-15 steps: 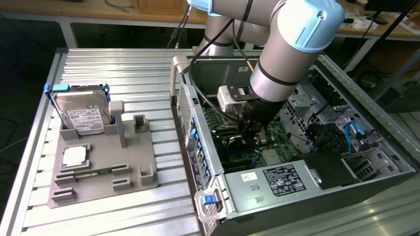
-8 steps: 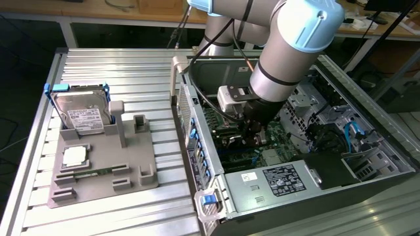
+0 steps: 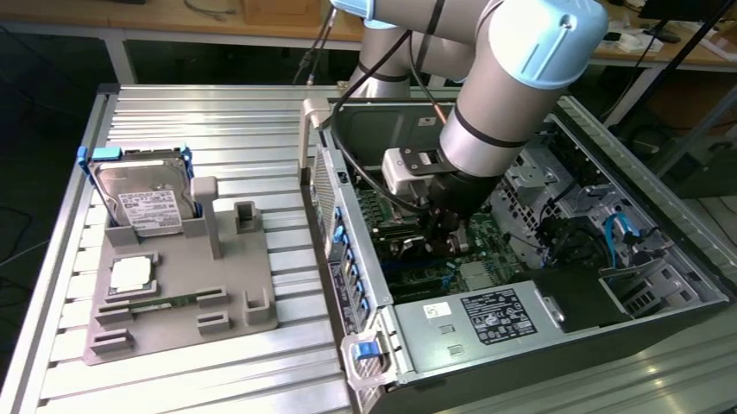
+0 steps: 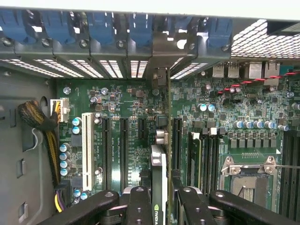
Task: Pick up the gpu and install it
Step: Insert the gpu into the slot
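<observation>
install step in hand: the hand (image 4: 161, 201), partly closed, grips the gpu (image 4: 159, 171) edge-on inside the case (image 3: 450, 345), just above the motherboard (image 4: 117, 103). seating likely calls for squaring its edge over a slot (image 4: 176, 140).

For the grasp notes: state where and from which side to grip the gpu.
Pinch the gpu across its flat faces at the free long edge, coming in through the open case: it stands on edge over the motherboard, as the jaws hold it.
</observation>
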Motion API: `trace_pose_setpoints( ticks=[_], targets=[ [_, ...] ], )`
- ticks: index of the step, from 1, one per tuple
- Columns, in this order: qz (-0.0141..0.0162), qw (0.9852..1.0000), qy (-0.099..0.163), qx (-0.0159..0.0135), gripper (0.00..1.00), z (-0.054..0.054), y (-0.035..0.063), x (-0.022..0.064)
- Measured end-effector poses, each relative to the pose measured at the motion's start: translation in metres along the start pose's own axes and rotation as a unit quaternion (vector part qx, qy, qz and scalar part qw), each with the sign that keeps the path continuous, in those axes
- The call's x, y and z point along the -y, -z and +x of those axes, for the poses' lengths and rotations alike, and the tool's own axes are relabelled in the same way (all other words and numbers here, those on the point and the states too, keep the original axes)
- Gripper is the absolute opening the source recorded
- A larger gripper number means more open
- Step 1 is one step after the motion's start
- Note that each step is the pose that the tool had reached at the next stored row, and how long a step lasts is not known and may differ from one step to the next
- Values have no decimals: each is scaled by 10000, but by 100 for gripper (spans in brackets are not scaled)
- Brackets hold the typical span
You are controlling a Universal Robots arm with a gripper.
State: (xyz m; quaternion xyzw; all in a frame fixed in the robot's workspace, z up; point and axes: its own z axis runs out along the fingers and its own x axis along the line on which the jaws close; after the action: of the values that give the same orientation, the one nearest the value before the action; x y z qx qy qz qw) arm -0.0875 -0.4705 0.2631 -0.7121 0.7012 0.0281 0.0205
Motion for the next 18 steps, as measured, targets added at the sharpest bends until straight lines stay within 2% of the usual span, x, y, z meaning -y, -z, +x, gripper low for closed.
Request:
trace_pose_setpoints(
  ticks=[18],
  targets=[
    [2, 10000, -15, 1, 27, 10, -4, -5]
  ],
)
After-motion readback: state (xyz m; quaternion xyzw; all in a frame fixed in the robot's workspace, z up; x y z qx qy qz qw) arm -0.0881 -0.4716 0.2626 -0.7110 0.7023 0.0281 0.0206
